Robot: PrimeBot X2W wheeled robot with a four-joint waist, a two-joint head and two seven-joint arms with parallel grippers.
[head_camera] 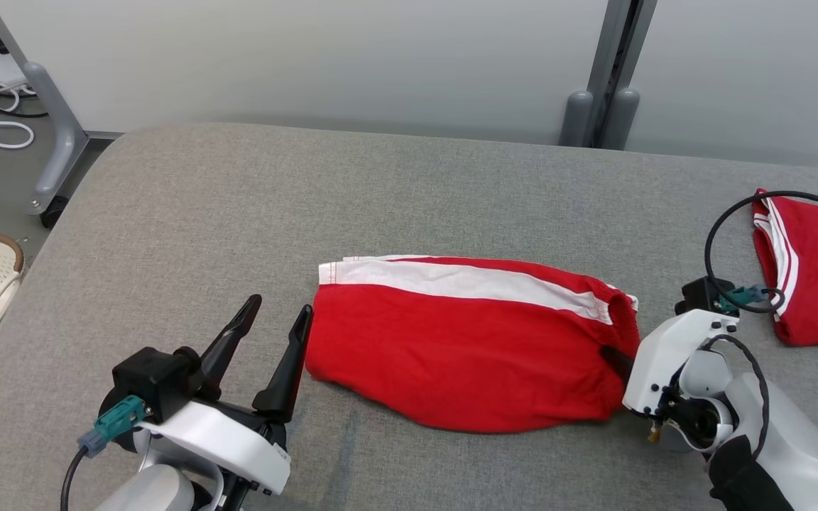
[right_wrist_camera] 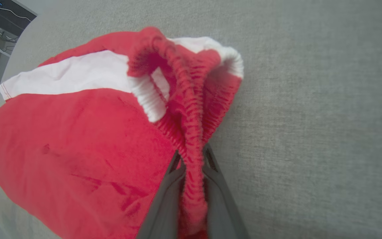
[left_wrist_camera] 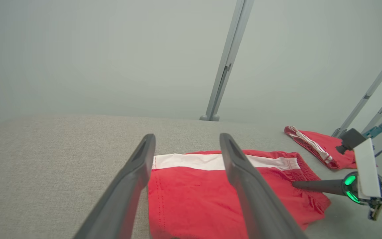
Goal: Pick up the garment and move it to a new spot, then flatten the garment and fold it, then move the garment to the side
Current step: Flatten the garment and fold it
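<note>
A red fabric garment with a white stripe (head_camera: 466, 348) is lying folded and mostly flat near the middle of the grey fabric-covered table (head_camera: 238, 199), its striped edge facing the table's far edge and its rounded edge facing the near one. The right gripper (head_camera: 611, 355) is reaching in from the table's right side, and its two dark fingers are pressing together on the ribbed elastic waistband at the garment's (right_wrist_camera: 78, 139) right end; in the right wrist view the bunched band is sitting pinched between them (right_wrist_camera: 191, 157). The left gripper (head_camera: 280, 309) is hovering just beside the garment's (left_wrist_camera: 191, 196) left end, with its fingers spread wide (left_wrist_camera: 187, 137) and holding nothing. A second folded red and white cloth (head_camera: 817, 284) is lying by the table's right edge, well apart from the first.
</note>
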